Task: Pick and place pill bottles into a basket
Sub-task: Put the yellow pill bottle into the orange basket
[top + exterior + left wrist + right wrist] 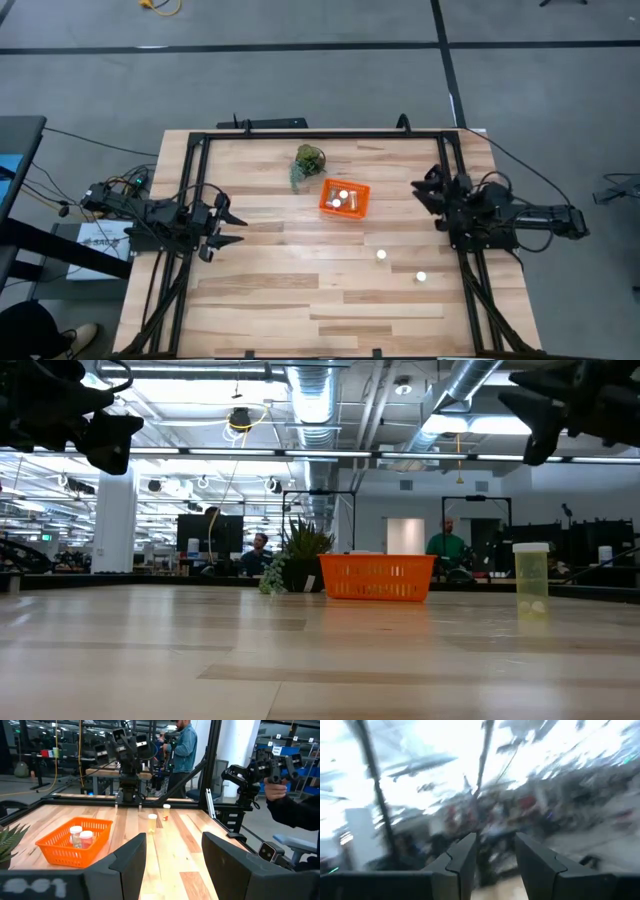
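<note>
The orange basket (344,198) stands at the table's middle and holds three white-capped pill bottles (343,196). It also shows in the low view (378,577) and in the left wrist view (75,842). Two more pill bottles stand upright on the table, one (381,255) nearer the basket and one (420,276) nearer the right edge. My left gripper (238,230) is open and empty at the table's left, facing the basket; its own wrist view (174,855) shows the gap. My right gripper (428,198) is open and empty at the table's right, raised above it (495,855).
A green leafy clump (308,165) stands just beyond the basket's far left corner. A black frame (300,132) runs along the table's far edge and down both sides. A person (182,750) stands beyond the table, and a hand (275,790) shows at its side.
</note>
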`<control>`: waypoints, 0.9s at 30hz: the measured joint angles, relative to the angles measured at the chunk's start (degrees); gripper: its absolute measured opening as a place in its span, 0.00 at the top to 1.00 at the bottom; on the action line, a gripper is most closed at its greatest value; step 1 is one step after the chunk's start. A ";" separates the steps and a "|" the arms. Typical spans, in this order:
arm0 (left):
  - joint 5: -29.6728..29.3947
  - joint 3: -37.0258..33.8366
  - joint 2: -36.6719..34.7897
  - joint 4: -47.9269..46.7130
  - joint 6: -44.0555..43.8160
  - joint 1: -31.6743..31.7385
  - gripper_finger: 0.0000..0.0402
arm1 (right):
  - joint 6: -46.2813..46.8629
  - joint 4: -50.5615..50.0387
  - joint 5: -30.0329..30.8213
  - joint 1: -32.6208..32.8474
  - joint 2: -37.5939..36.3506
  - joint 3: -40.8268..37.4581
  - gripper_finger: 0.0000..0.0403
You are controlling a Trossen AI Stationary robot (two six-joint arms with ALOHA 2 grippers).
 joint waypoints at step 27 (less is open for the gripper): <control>0.00 -0.02 0.01 0.02 0.00 0.00 0.55 | 2.17 -79.10 3.10 20.51 59.45 60.92 0.64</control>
